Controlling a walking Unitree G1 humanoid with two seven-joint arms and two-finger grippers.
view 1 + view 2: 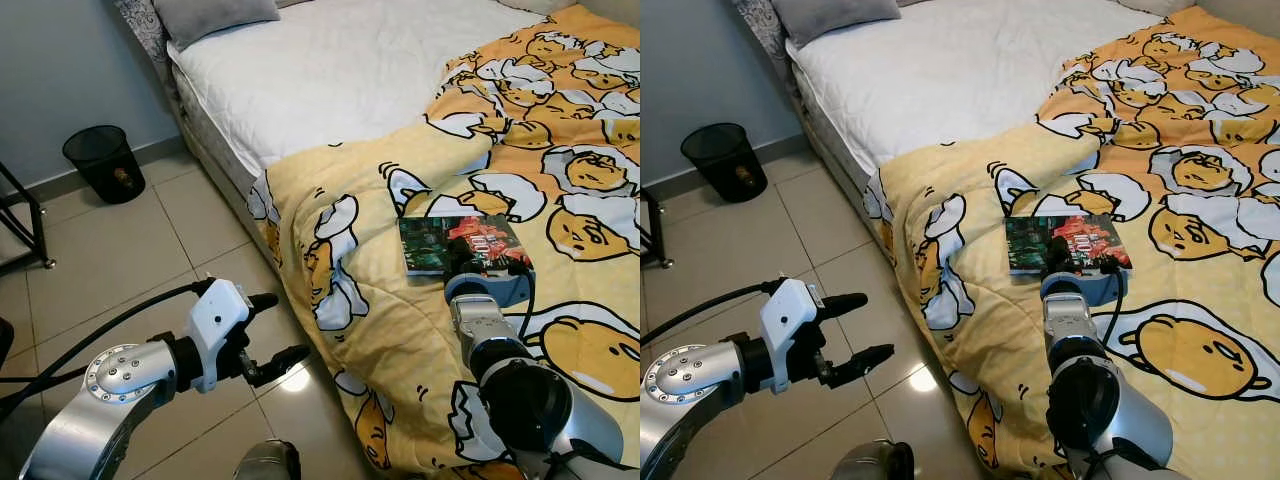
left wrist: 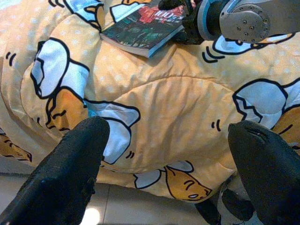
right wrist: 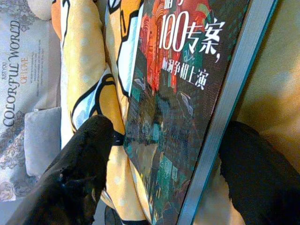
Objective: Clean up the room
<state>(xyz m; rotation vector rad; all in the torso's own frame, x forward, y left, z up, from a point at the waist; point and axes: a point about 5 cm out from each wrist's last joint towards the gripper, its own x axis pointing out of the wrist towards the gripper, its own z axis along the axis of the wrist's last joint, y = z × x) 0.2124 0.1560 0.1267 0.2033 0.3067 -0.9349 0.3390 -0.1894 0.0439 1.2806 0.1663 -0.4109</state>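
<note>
Bed (image 1: 340,70), right gripper (image 3: 164,168) jaws straddling book (image 1: 462,244)

blanket (image 1: 420,330): yellow, egg cartoons | book (image 1: 460,243): dark green, red | bin (image 1: 104,163): black

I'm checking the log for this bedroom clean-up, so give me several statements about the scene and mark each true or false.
1. A book lies on the yellow blanket. True.
2. The right gripper is at the book, one of its fingers on each side of it. True.
3. The left gripper is shut on a pillow. False: it is open, over the floor beside the bed, holding nothing.
4. The waste bin stands on the bed. False: it stands on the floor by the wall.
5. A grey pillow lies at the head of the bed. True.
</note>
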